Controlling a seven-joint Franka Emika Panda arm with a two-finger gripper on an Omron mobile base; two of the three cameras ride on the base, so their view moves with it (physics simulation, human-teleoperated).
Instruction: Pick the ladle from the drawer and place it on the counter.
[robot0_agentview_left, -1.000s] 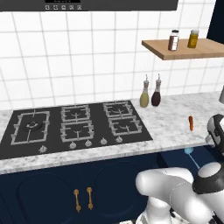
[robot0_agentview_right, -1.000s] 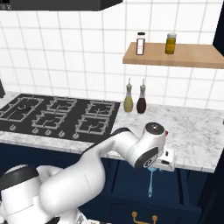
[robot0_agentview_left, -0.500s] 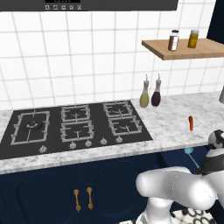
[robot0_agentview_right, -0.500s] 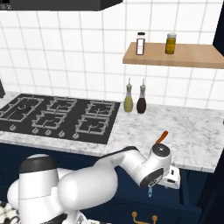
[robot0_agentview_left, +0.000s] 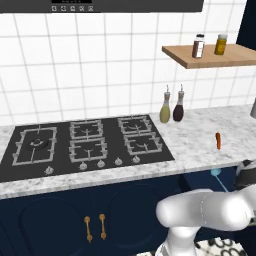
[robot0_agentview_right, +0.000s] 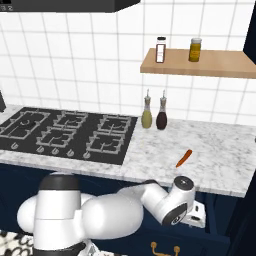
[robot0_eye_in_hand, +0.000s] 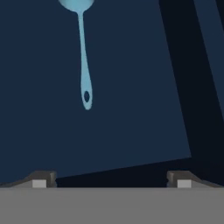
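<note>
Light-blue ladle (robot0_eye_in_hand: 83, 52) — flat in drawer (robot0_eye_in_hand: 131, 109) | handle toward end effector (robot0_eye_in_hand: 109, 183) | fingers apart — empty

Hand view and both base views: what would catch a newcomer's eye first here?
The light-blue ladle lying on the dark drawer floor in the hand view, handle pointing toward the open gripper, which touches nothing. Next, the bulky white arm bent low in front of the navy cabinets in the right base view. Then the black hob set in the marble counter, with a small orange carrot lying to its right.
</note>
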